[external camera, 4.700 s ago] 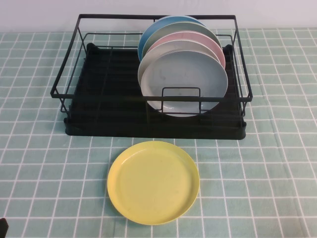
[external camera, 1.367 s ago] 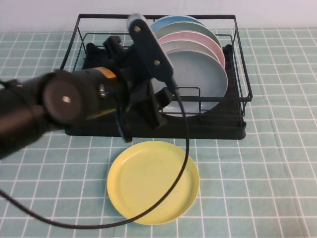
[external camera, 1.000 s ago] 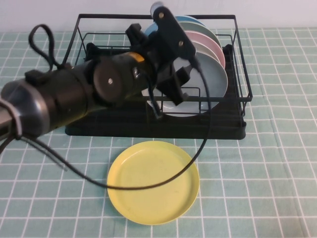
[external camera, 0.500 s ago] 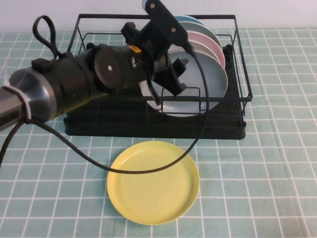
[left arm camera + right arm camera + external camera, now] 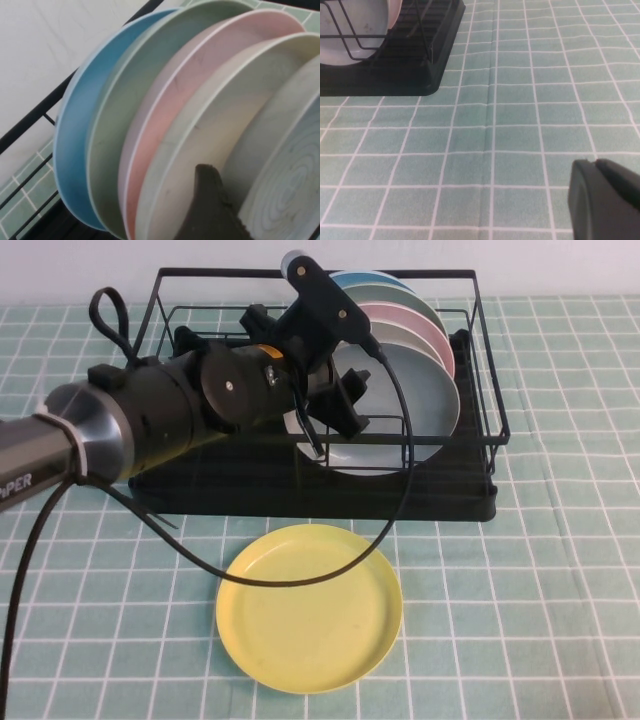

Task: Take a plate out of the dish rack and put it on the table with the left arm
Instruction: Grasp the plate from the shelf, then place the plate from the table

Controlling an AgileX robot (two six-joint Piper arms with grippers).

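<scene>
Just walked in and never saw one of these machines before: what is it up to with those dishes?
The left arm is reaching into the dish rack, its left gripper at the front grey-blue plate of the standing stack, one finger slipped behind it. That plate is still in the rack. A yellow plate already lies on the table. The right gripper waits low over the cloth.

Left arm (image 5: 150, 430) reached across the dish rack (image 5: 480, 390); left gripper (image 5: 345, 405) sat at the rack's upright plates, fingers parted. Right gripper (image 5: 605, 200) hung beside the rack.
</scene>
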